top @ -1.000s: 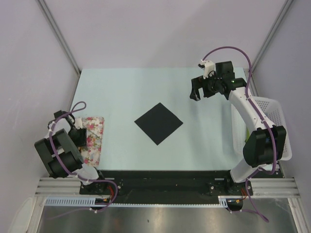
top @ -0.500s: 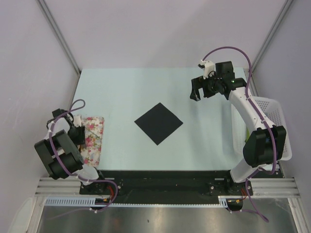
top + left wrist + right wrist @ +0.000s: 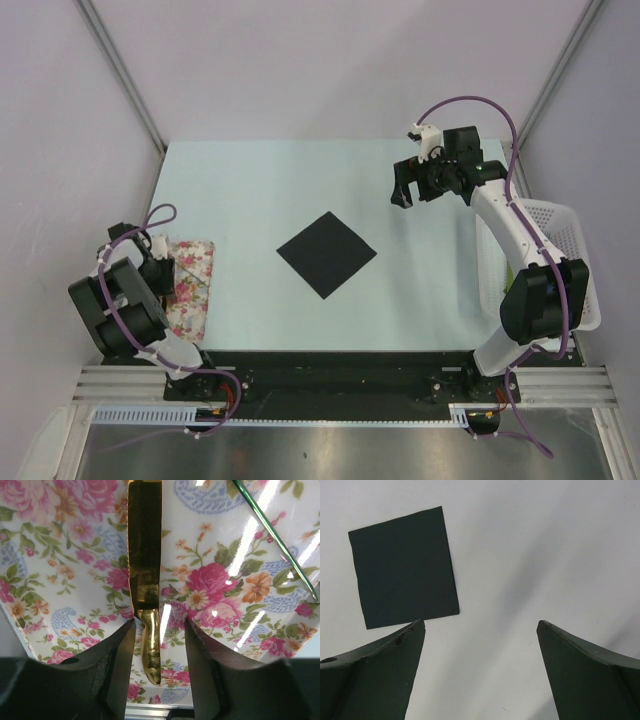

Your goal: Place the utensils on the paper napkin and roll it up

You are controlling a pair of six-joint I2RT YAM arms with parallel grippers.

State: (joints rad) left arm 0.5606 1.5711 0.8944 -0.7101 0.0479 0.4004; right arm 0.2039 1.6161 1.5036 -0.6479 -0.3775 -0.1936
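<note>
With the left gripper (image 3: 159, 624), jaws apart, straddled the handle of a gold utensil (image 3: 144, 580) (no clamp on it). Lay along a glossy floral surface (image 3: 225, 595) by the table's (image 3: 250, 190) left edge. Hung the right gripper (image 3: 480, 625) wide open over the far right. Found the napkin (image 3: 326, 254) flat mid-table, well apart from both.

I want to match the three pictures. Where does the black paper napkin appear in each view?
Top external: the paper napkin lies in the middle of the table, turned like a diamond.
Left wrist: not in it; a floral-patterned surface fills the view.
Right wrist: the napkin is in the upper left of the picture.
Shared landmark: the pale table joins top external and right wrist; the floral-patterned surface joins top external and left wrist.
</note>
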